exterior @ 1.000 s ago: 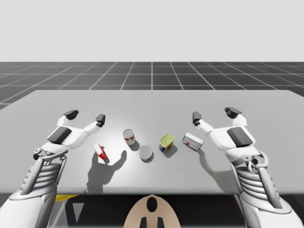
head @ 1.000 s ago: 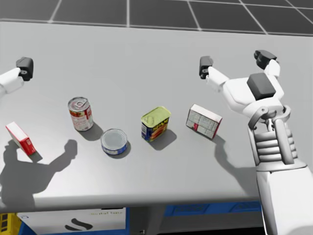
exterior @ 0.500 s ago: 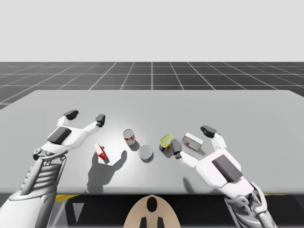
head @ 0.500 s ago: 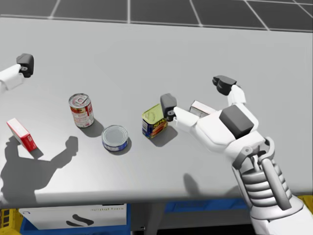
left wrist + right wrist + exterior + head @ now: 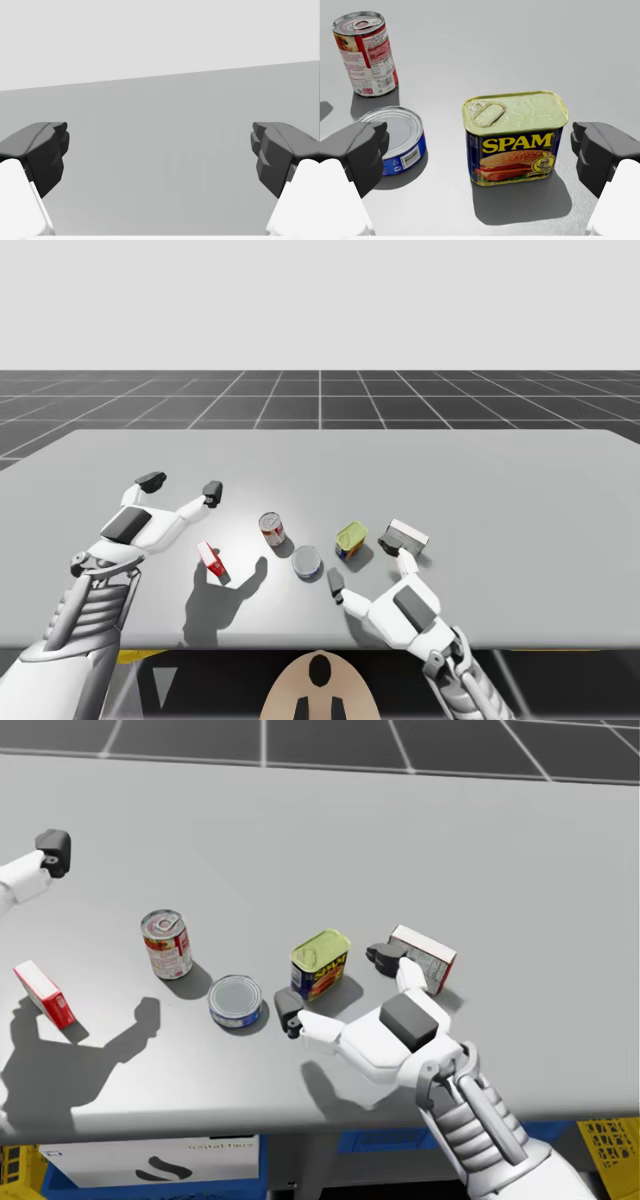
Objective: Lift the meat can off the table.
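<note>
Right gripper (image 5: 338,984) is spread wide apart, low over the counter (image 5: 500,840), on the near side of the meat can (image 5: 320,963) and not touching it. This can stands upright between a flat blue can (image 5: 235,1002) and a white box (image 5: 425,955). Left gripper (image 5: 181,485) is spread apart too.

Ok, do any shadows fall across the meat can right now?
No. Right wrist view: the meat can is evenly lit, its shadow falls on the table toward my right pincer. High view: my left pincer's shadow lies beside the red box.
</note>
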`<state>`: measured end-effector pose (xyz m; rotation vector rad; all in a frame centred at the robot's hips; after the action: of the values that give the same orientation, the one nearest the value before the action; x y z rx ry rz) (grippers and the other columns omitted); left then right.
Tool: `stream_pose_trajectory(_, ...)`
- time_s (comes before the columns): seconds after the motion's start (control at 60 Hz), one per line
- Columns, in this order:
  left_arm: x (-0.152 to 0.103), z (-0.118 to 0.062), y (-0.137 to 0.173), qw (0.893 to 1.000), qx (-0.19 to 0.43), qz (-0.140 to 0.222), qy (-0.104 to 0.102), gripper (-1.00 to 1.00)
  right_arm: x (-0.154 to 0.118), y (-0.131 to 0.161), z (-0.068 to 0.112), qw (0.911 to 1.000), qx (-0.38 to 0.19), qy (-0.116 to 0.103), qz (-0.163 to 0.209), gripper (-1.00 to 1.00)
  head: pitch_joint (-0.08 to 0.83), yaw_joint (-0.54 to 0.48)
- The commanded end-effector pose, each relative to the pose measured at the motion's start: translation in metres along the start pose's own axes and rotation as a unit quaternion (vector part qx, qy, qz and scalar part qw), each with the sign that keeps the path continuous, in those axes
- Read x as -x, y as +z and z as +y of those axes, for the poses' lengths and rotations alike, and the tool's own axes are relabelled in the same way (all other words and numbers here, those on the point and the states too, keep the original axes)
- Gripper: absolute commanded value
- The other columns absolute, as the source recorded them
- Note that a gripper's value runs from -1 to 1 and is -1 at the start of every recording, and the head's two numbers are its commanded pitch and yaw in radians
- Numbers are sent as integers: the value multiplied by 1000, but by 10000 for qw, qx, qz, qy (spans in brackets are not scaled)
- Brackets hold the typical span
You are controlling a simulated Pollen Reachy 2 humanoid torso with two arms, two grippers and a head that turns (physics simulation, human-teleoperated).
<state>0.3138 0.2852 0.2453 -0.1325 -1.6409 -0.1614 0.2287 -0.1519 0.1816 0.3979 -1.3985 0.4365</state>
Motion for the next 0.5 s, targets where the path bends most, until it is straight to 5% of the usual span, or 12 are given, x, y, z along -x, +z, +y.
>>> stream_pose_trajectory(0.017,0,0,0,10000,-1,4,0,-1000,12,-18,8,9996,48,-244,156,-1000,685,-122)
stream_pose_trajectory(0.2,0,-1,0,10000,0,9,-5,-1000,15,-31,7,9992,185,-129,340,-1000,684,-116)
stream_pose_trajectory(0.5,1,-1,-1,10000,8,16,-9,-1000,15,-60,0,9980,227,-244,533,-1000,686,-114)
